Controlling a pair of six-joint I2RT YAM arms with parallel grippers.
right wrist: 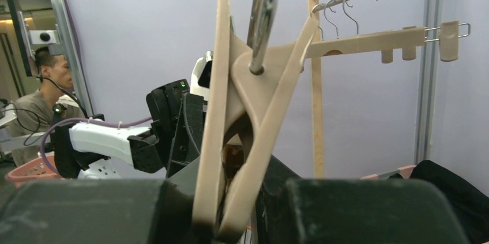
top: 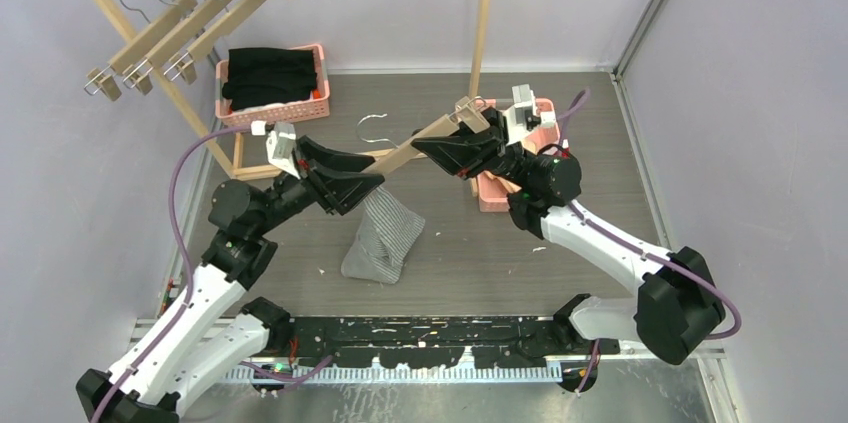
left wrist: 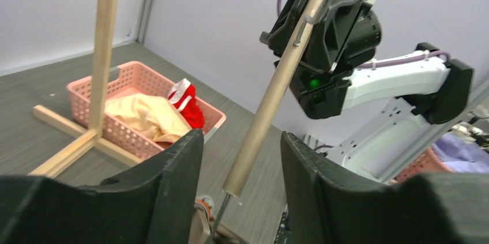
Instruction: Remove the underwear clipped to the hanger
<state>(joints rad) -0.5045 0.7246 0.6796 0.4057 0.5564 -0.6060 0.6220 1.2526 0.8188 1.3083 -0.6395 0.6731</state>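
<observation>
Chiefly, the risk lay in the hanger (top: 400, 154) being carried by one arm alone; the right pincer (right wrist: 228, 209) was clamped tight on the clip at the hanger's far end, and a slip there would probably let the bar swing or fall; the left pincer (left wrist: 241, 157) stood wide, its fingers (left wrist: 173, 186) either side of the bar near its other end with a gap on both sides, gripping nothing; should it close on bare wood rather than on a clip lever, the cloth would likely stay pinned, and a tug might then drag the whole hanger. The grey striped underwear (top: 383, 238) hung from below that left end, its lower part clear of the bench (top: 560, 113); whether its clip had let go could not be told. The red pair (left wrist: 187, 102) and the cream pair (left wrist: 141, 114) lay in the pink basket (left wrist: 130, 79).
</observation>
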